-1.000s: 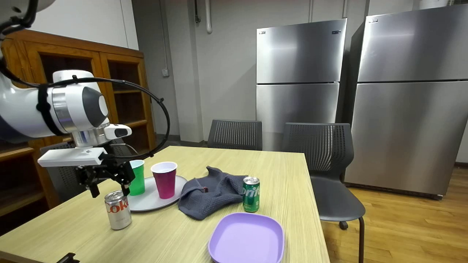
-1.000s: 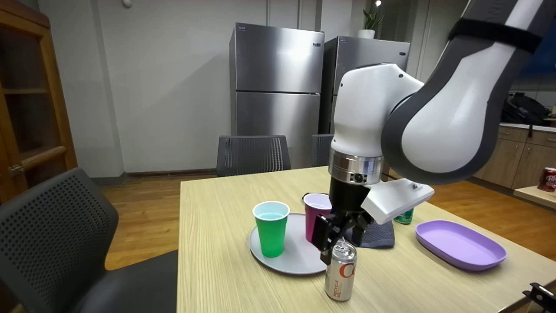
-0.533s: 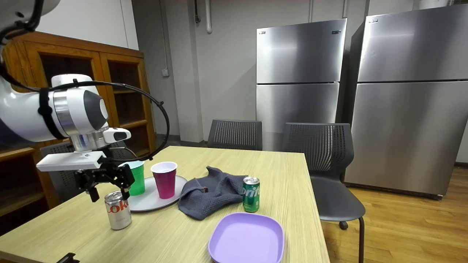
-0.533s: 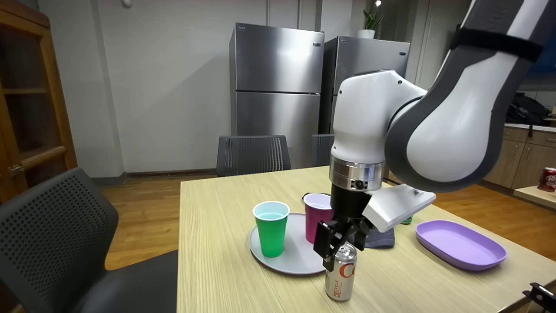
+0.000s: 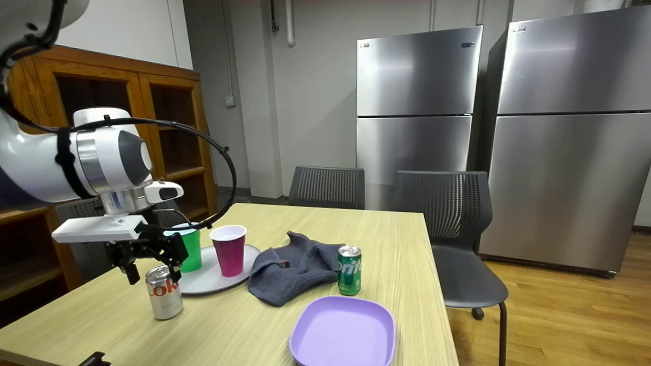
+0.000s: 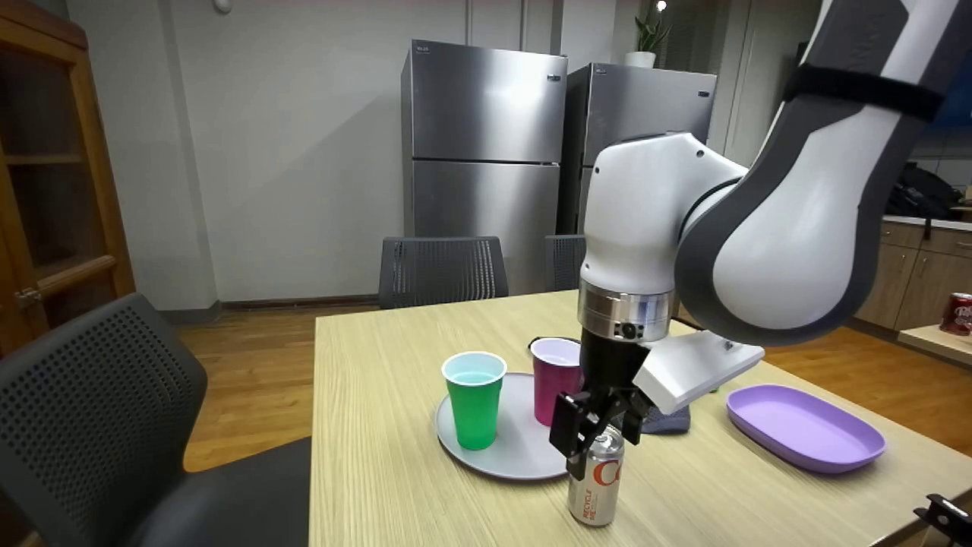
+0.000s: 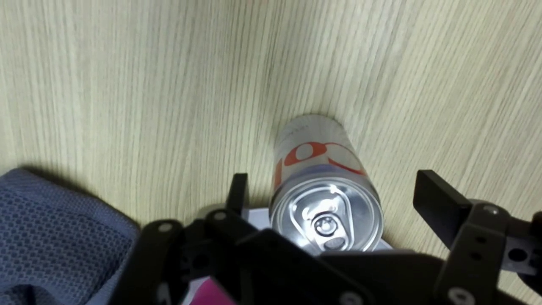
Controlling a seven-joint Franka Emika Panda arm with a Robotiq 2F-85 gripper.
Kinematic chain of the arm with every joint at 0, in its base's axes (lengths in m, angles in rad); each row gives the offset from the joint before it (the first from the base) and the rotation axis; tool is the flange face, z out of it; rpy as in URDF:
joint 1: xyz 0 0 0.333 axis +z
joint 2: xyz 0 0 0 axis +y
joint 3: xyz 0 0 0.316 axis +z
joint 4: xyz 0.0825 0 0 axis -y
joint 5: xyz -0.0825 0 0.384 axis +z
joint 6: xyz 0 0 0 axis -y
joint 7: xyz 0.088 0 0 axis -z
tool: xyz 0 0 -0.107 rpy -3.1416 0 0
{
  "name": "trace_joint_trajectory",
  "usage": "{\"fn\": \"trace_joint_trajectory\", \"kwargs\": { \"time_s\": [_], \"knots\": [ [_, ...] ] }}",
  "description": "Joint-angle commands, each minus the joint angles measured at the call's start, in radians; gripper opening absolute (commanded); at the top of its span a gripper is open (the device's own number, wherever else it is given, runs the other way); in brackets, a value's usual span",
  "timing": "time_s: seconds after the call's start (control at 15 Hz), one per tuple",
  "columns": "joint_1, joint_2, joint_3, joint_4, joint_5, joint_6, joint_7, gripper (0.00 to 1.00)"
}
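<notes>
My black gripper [image 5: 153,276] is open and points down over a silver Coke can [image 5: 165,300] that stands upright on the table. In the wrist view the can [image 7: 315,148] is between the two spread fingers [image 7: 333,190], closer to the left one, with a gap on each side. In an exterior view the fingers [image 6: 604,450] are at the height of the can's top, and one covers part of the can [image 6: 596,490]. Behind the can, a grey plate [image 6: 524,465] bears a green cup [image 6: 476,410] with liquid and a magenta cup [image 6: 548,391].
A dark blue-grey cloth [image 5: 295,269] lies beside the plate. A green Sprite can [image 5: 349,272] stands next to it. A purple tray [image 5: 343,330] is at the table's near side. Chairs [image 5: 442,203] [image 6: 83,410] stand around the table [image 5: 244,330]. A black cable loops from the arm.
The arm has come down a little, bringing the open fingers lower around the top of the Coke can. The can, cups and other objects have not moved.
</notes>
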Motion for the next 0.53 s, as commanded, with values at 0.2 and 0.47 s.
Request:
{"fn": "trace_joint_trajectory", "kwargs": {
  "time_s": [0.2, 0.47],
  "knots": [
    [0.04, 0.012, -0.033, 0.009, -0.023, 0.024, 0.045, 1.0],
    [0.055, 0.011, -0.052, 0.009, -0.024, 0.027, 0.046, 1.0]
  ]
}}
